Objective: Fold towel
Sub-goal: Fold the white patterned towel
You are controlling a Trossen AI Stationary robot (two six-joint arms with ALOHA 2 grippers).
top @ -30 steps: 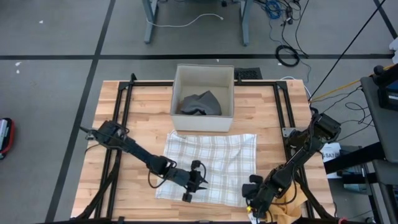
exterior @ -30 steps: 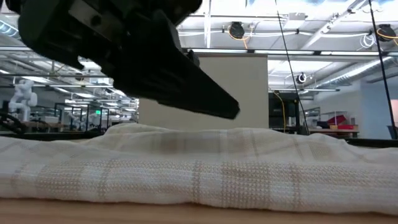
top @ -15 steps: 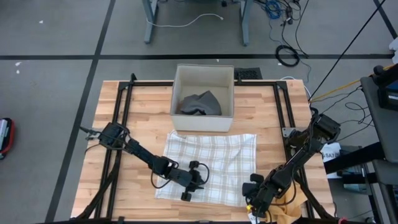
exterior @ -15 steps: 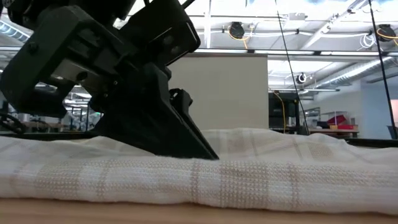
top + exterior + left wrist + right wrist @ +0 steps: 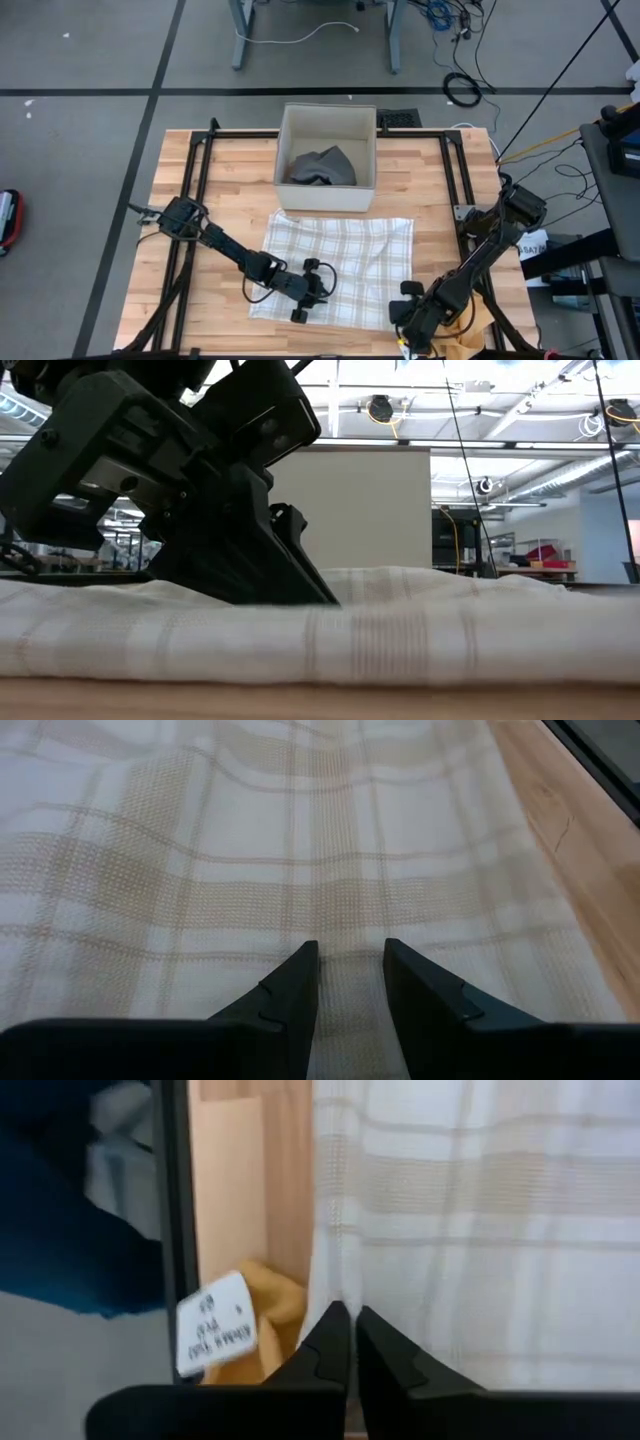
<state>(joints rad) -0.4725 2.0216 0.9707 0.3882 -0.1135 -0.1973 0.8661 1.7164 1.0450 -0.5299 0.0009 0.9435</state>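
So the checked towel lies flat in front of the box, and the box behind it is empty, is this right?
Not quite. The towel does lie in front of the box, but the box is not empty: the high view shows a dark grey cloth crumpled inside it.

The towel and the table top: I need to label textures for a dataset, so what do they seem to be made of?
The towel looks like woven cotton, matte, white with beige checks: the left wrist view shows a fine waffle-like grain. The table top looks like butcher-block wood, pale with a smooth, light sheen: narrow glued strips and grain lines show. The exact fibre and any varnish cannot be told.
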